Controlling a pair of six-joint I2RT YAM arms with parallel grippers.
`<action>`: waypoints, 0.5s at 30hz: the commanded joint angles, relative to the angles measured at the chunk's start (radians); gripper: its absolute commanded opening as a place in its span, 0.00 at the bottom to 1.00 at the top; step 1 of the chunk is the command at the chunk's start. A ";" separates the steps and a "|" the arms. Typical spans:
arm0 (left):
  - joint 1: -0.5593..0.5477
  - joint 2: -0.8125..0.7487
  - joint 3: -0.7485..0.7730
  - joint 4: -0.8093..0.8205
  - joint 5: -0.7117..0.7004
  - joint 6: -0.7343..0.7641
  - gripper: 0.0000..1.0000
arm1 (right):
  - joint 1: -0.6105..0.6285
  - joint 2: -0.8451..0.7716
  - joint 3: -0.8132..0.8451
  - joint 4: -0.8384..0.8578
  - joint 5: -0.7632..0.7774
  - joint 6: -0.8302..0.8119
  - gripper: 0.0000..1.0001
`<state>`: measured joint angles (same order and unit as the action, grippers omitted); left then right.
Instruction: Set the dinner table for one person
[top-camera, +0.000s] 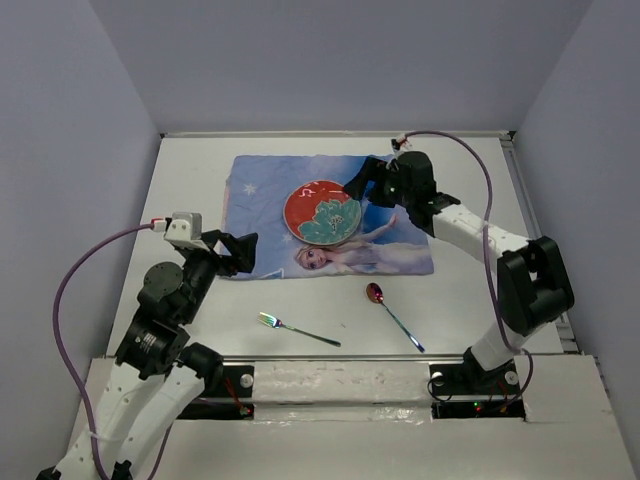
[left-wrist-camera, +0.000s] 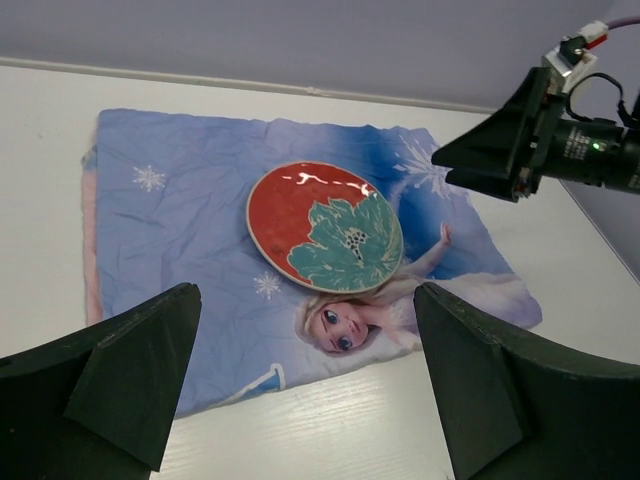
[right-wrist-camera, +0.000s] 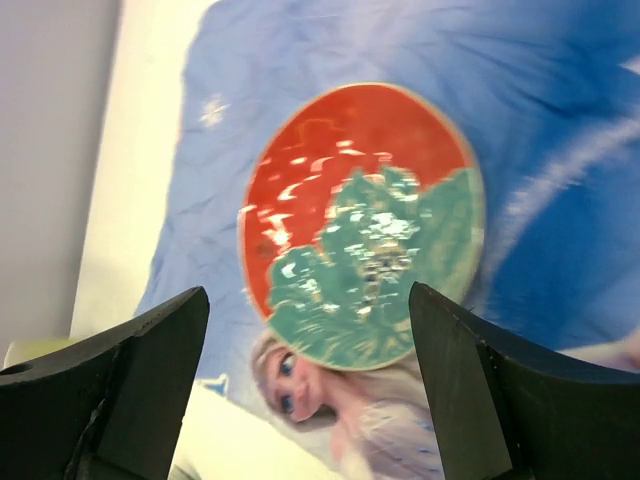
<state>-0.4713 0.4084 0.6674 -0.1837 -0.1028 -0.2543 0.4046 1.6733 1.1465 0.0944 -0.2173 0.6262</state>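
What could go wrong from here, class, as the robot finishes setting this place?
1. The open right hand hangs close to the plate; a careless move could knock it and rumple the placemat.
2. The fork and spoon lie flat on the table, thin and shiny, so a grasp may slip.

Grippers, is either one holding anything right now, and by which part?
Nothing is held. The left gripper and right gripper both stand open with nothing between the fingers; the plate lies free on the placemat.
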 joint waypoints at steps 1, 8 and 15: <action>0.007 -0.019 0.037 0.047 -0.121 -0.020 0.99 | 0.164 -0.029 0.054 0.014 -0.108 -0.160 0.86; 0.007 -0.020 0.214 0.015 -0.187 -0.051 0.99 | 0.443 0.227 0.367 0.001 -0.223 -0.238 0.85; 0.008 -0.042 0.311 0.043 -0.215 -0.048 0.99 | 0.620 0.497 0.689 -0.042 -0.113 -0.169 0.86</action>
<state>-0.4690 0.3737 0.9195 -0.1986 -0.2806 -0.3019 0.9630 2.0911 1.6859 0.0677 -0.3744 0.4374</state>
